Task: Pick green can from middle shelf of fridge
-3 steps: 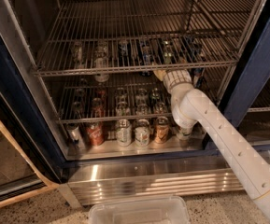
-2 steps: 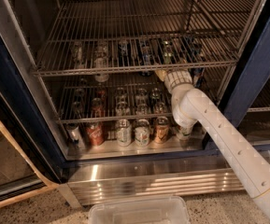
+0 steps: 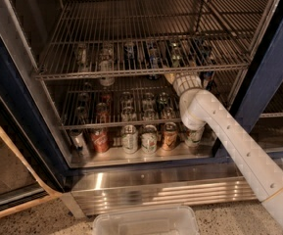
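Note:
The fridge [image 3: 13, 106] stands open, with a dark blue frame and chrome wire racks. The middle shelf [image 3: 131, 124] is the lowest wire rack and carries the cans seen through the higher rack. A small greenish can [image 3: 162, 101] stands on it ahead of my gripper, and I take it for the green can. My gripper [image 3: 171, 77] is at the end of the white arm [image 3: 229, 136]. It reaches in just under the front edge of the higher rack, just short of that can and apart from it.
The higher wire rack [image 3: 141, 72] is empty directly over the gripper. On the pale fridge floor stand a red can [image 3: 100, 140] and white-and-green-labelled cans [image 3: 129, 138]. A clear plastic bin [image 3: 146, 222] sits on the ground in front of the ribbed steel base panel [image 3: 155, 192].

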`<action>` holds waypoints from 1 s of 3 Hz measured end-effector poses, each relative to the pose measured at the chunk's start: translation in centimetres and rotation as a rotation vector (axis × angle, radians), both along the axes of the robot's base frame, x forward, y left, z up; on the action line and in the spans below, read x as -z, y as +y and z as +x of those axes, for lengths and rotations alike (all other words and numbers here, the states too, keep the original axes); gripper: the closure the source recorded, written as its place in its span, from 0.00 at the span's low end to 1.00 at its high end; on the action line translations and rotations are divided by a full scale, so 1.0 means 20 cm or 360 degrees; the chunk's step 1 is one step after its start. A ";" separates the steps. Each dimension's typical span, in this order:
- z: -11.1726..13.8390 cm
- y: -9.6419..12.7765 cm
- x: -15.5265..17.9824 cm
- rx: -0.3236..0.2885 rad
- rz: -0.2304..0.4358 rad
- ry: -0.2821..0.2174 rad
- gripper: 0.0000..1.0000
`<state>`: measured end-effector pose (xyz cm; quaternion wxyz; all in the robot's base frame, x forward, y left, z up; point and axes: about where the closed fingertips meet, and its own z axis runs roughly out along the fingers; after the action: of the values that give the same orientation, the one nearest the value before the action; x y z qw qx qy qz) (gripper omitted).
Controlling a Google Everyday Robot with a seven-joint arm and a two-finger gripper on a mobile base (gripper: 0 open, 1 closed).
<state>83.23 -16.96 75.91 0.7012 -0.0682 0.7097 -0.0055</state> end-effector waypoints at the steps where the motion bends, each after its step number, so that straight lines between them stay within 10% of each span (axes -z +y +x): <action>1: 0.12 0.04 0.03 -0.0034 -0.0022 0.0039 0.34; 3: 0.23 -0.01 0.03 0.0009 -0.0034 0.0043 0.34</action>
<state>87.83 -17.14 75.36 0.6906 -0.0739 0.7193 -0.0141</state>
